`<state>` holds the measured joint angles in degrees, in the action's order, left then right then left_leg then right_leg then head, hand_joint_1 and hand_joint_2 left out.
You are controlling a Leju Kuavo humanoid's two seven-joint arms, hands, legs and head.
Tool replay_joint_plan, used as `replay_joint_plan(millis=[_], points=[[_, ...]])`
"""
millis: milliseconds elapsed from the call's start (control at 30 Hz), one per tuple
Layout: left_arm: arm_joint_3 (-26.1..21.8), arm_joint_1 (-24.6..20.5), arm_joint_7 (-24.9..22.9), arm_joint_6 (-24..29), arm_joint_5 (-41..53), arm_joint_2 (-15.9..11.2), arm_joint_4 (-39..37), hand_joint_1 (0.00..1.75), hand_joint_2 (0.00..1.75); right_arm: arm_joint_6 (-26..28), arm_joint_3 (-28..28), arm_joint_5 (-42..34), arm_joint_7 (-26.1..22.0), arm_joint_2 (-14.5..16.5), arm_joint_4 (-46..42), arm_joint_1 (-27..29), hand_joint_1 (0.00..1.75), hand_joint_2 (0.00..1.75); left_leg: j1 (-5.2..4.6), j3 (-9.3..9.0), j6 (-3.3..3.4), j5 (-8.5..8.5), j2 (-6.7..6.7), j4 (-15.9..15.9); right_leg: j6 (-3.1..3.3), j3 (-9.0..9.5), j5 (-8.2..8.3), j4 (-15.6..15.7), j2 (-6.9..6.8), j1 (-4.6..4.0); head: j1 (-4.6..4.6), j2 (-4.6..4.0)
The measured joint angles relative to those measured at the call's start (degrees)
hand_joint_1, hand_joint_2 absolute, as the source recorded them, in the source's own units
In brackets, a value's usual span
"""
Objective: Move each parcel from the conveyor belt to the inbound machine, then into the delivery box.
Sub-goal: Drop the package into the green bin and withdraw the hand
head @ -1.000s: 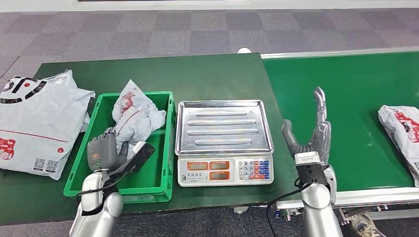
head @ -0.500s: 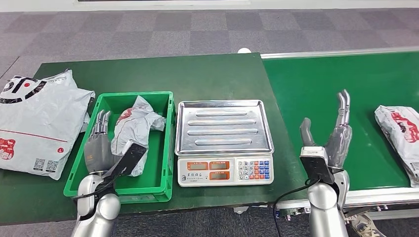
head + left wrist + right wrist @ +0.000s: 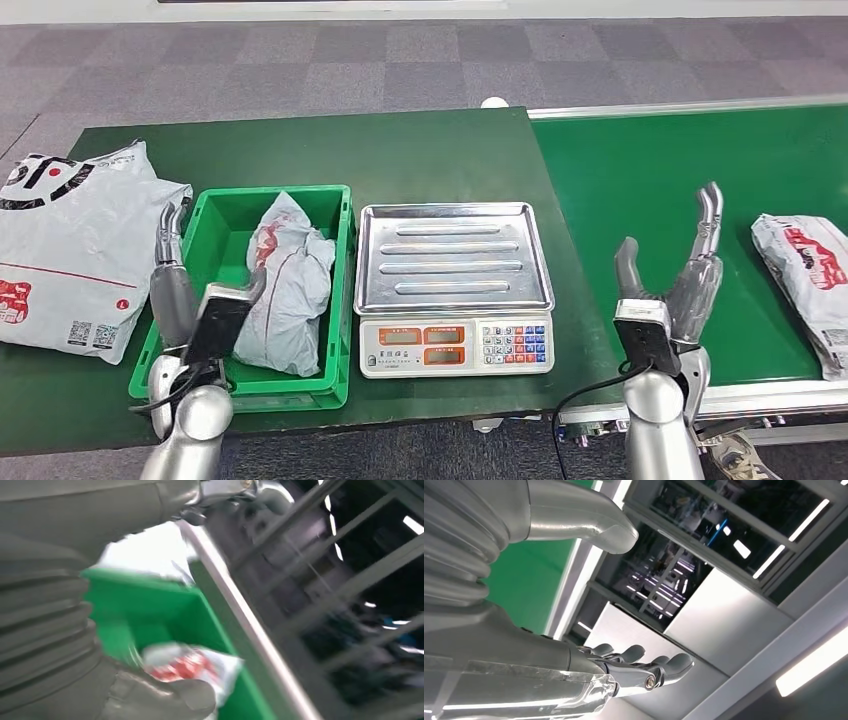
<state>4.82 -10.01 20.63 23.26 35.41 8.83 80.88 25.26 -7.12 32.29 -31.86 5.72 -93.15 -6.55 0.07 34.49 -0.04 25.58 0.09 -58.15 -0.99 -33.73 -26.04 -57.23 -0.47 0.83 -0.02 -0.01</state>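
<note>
A crumpled grey parcel [image 3: 288, 283] with red print lies inside the green delivery box [image 3: 337, 296]; the left wrist view shows this parcel [image 3: 187, 665] blurred. My left hand [image 3: 180, 295] is open and empty at the box's left wall, fingers pointing up. A second grey parcel [image 3: 806, 268] with red print lies on the green conveyor belt [image 3: 650, 170] at the far right. My right hand [image 3: 670, 285] hovers open over the belt, left of that parcel and apart from it. The inbound machine, a scale with a bare steel tray [image 3: 452, 256], stands between box and belt.
A big grey mailing bag [image 3: 70, 245] lies on the dark green table [image 3: 400, 150] left of the box. The belt's pale frame [image 3: 760, 398] runs along its near edge. Grey carpet floor lies beyond the table.
My left hand let go of the parcel and drew back to the box's left wall; the parcel settled in the box. My right hand shifted right over the belt, and the far parcel rode slightly left.
</note>
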Motion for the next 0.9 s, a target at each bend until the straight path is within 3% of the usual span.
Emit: replay_joint_plan(millis=[67,167,300,533,900], points=[[0.2,0.3,4.1,-10.1,-15.1,0.2,1.2,0.00,1.75,-0.9,-0.1,0.0,0.2,0.0,0.9,-0.8,0.00,1.75,0.00,0.00,0.00,0.00,0.02,0.0,0.00,0.00,0.00,0.0,0.01,0.00,0.00,-0.01],[2.0,1.1,6.4,-27.7,-31.8,0.4,1.7,0.00,1.75,-2.5,-0.1,0.3,0.5,-0.2,4.2,-3.2,0.00,1.75,0.00,-0.02,0.01,0.00,0.03,0.0,-0.02,0.01,0.01,0.0,0.01,0.01,-0.01,-0.01],[5.5,1.4,6.6,-38.2,-37.9,0.5,-0.2,0.00,1.75,-3.7,-0.1,0.7,1.6,-0.3,9.7,-5.9,0.00,1.75,-0.02,-0.03,0.02,-0.02,0.01,0.0,-0.04,0.03,0.05,0.0,0.00,0.02,0.00,0.00],[9.6,1.0,6.5,-41.7,-38.5,0.6,-4.3,0.00,1.75,-4.1,-0.1,2.0,3.5,-1.0,16.8,-8.2,0.00,1.75,-0.02,-0.04,0.01,-0.02,0.02,0.0,-0.02,0.02,0.07,0.0,0.01,0.02,0.00,0.01],[10.0,0.8,6.5,-41.7,-38.5,0.7,-6.6,0.00,1.75,-4.1,-0.1,2.2,3.6,-1.5,19.7,-9.1,0.00,1.75,-0.02,-0.04,0.01,-0.01,0.03,0.0,-0.01,0.00,0.06,0.0,0.02,0.02,0.00,0.00]])
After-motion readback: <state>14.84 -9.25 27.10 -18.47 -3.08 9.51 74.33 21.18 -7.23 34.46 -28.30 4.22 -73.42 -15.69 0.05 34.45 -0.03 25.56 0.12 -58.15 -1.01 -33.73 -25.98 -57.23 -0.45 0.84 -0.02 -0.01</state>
